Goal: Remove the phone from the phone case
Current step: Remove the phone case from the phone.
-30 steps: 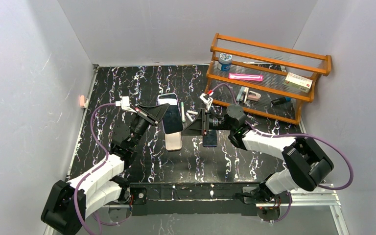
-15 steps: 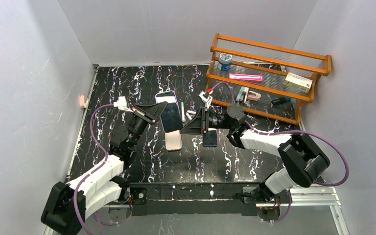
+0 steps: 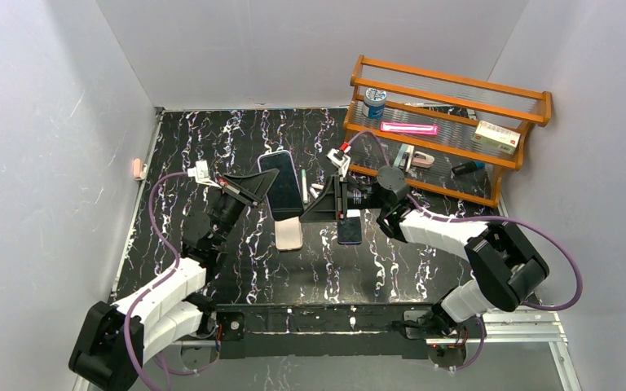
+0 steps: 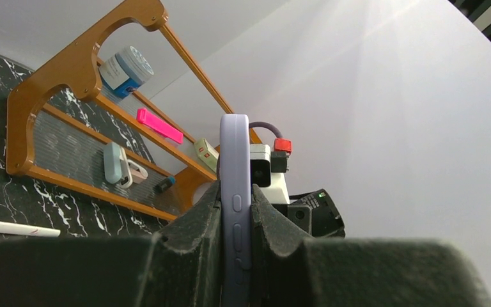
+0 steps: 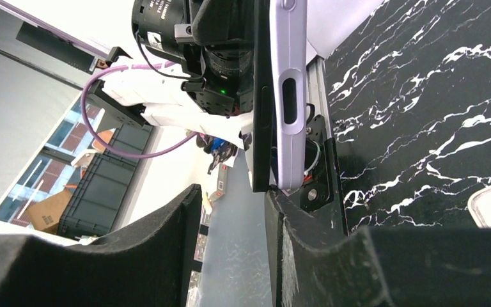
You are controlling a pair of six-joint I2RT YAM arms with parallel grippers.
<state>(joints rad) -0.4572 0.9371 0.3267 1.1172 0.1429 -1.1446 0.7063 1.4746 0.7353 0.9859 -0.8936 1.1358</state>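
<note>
From my bases at the near edge, the table (image 3: 359,273) runs away from me, a black stone-patterned surface veined with white. Just ahead of my arms two things lie flat on it: a pale pink slab (image 3: 288,235) and, to its right, a dark handset (image 3: 349,231).

Above them my left gripper (image 4: 235,192) is clamped on the phone case (image 4: 235,160). It is a lilac shell held off the surface, seen edge-on from my left wrist, with my fingers (image 4: 195,224) pressed to its two broad faces. The phone (image 3: 285,186) sits in it, its dark screen turned up toward the overhead camera. From my right wrist its dark edge stands out from the lilac shell, so it is not fully seated.

My right gripper (image 5: 233,192) stands wide apart with nothing between its fingers, and the lower end of the cased phone hangs just above one of them.

A little farther out a white pen (image 3: 304,183) lies on the marbling. At the far right stands an orange wooden shelf (image 3: 448,84) carrying a blue-lidded jar (image 3: 374,102), a pink bar (image 3: 408,128) and a small box (image 3: 495,136). Plain pale walls (image 3: 293,49) close in the back and both sides.
</note>
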